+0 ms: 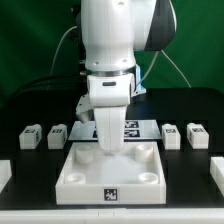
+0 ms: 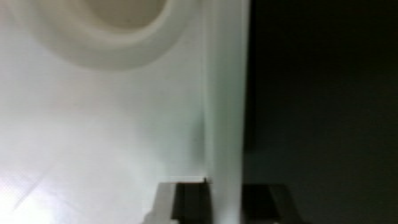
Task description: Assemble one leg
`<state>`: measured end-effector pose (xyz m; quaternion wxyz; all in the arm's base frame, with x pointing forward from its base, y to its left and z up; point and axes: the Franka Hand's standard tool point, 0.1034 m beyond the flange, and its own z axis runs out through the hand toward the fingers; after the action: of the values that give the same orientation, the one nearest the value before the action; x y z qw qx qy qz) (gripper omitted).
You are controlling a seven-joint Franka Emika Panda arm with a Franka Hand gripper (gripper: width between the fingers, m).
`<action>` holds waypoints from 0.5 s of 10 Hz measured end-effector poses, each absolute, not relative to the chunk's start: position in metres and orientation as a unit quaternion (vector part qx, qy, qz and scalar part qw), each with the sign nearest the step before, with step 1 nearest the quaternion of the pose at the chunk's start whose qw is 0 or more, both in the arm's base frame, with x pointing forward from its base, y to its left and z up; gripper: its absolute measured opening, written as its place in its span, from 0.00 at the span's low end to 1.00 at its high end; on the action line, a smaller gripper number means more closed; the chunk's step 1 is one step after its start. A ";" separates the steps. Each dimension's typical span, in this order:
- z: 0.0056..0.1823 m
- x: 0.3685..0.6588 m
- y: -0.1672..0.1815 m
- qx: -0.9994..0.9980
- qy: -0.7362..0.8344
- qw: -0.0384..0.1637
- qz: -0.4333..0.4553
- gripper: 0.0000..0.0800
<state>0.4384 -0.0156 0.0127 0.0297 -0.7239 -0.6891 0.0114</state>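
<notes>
Four small white legs with tags lie on the black table: two at the exterior view's left and two at its right. The large white square panel lies in front of them. My gripper is down at the panel's far rim. In the wrist view the gripper straddles the panel's raised rim. The dark fingers lie against it on both sides, so it is shut on the rim. A round corner hole shows. It holds no leg.
The marker board lies just behind the panel, partly hidden by the arm. A white part shows at each table edge, at the exterior view's left and right. Cables hang behind the arm.
</notes>
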 end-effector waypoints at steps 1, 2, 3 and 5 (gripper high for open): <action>0.013 0.438 -0.016 -0.724 -0.689 0.030 0.011 0.08; 0.013 0.438 -0.016 -0.724 -0.689 0.030 0.011 0.08; 0.013 0.438 -0.016 -0.724 -0.689 0.030 0.011 0.08; 0.013 0.438 -0.016 -0.724 -0.689 0.030 0.011 0.08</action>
<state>0.4385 -0.0156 0.0128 0.0295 -0.7240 -0.6891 0.0112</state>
